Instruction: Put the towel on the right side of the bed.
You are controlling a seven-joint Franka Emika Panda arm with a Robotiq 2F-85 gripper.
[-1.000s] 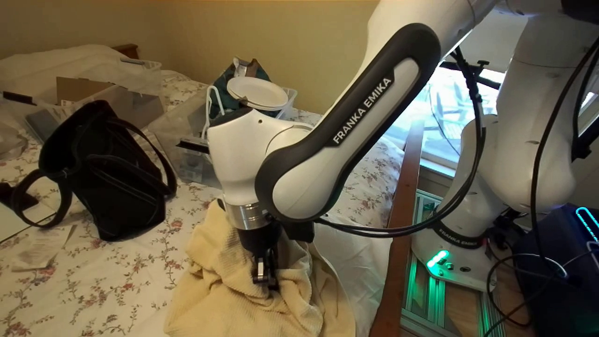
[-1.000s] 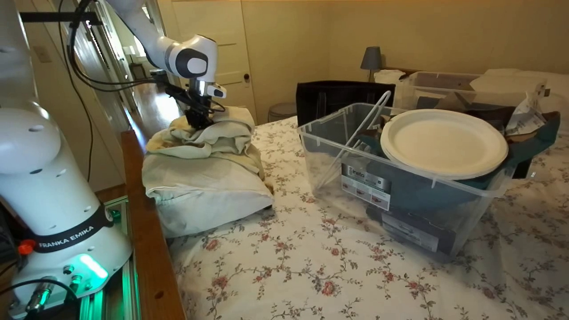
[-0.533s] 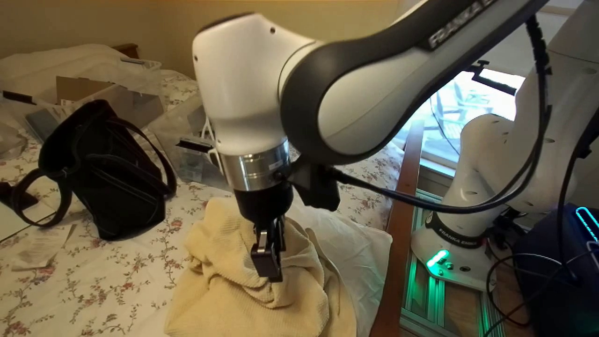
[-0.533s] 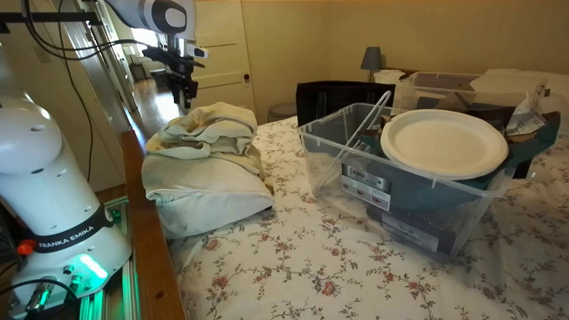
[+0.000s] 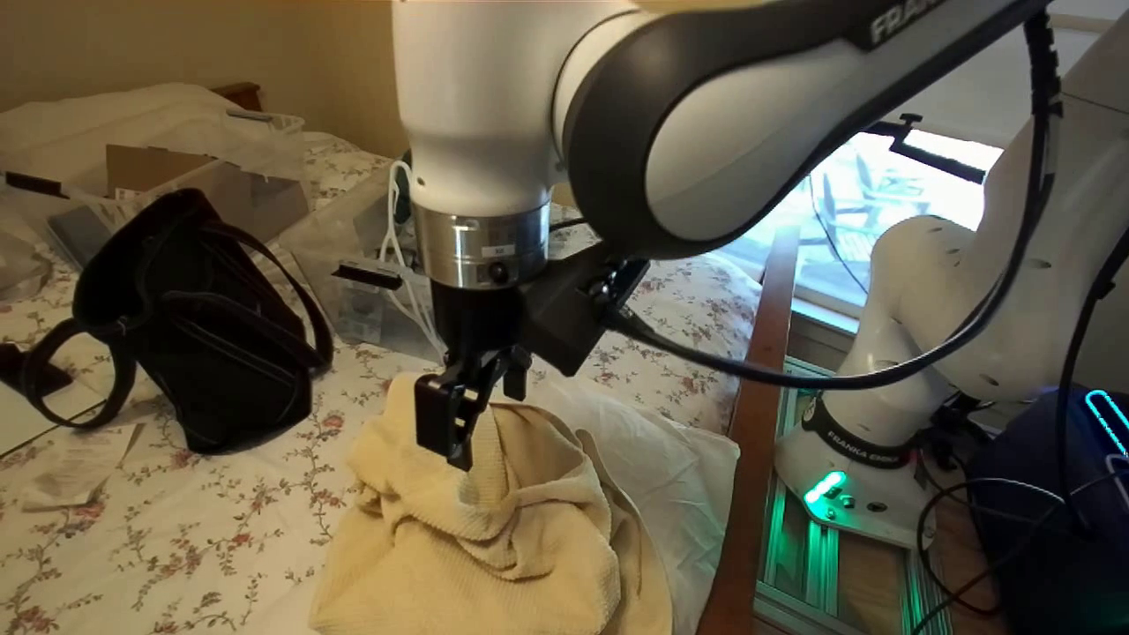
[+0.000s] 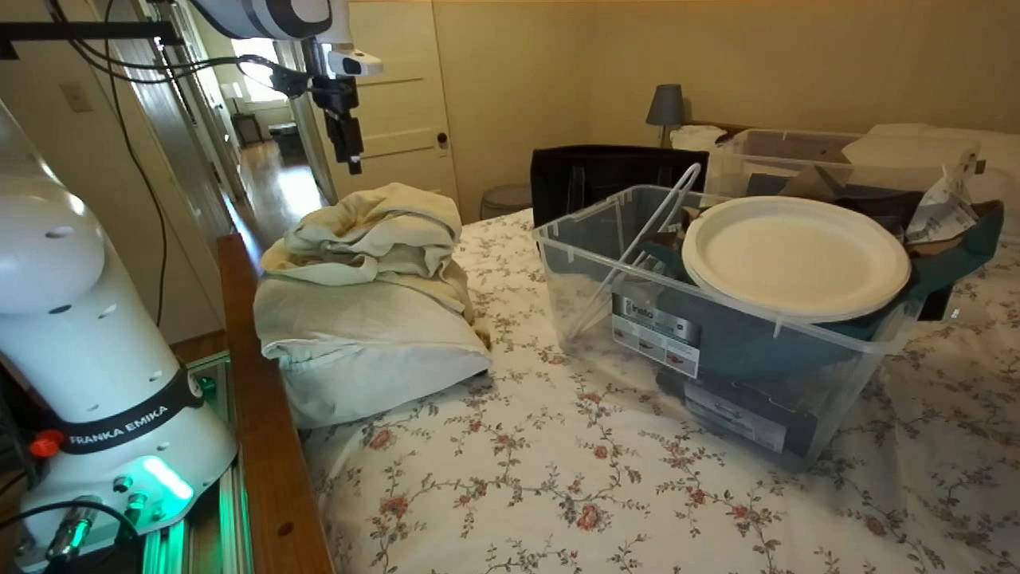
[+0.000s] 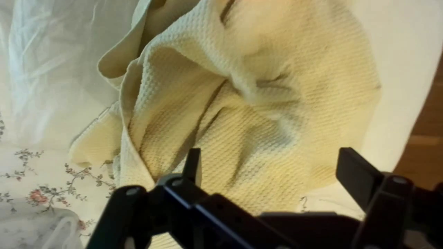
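Two clear bins [image 6: 749,359], black bag [image 5: 229,362] crowding the bed [image 6: 518,478] — jaws empty, wide apart, apparently above towel [image 5: 476,573]

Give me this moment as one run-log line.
tool: open, empty, above towel, not touching | towel: crumpled, on white bedding | place: bed, near wooden side rail

In an exterior view, we have the towel [image 6: 382,227] left of centre, atop bedding [image 6: 374,367] on the bed [image 6: 542,494]; right of it stands a storage bin [image 6: 757,359], plates [image 6: 797,251] at its top, a tote bag [image 6: 606,175] behind.
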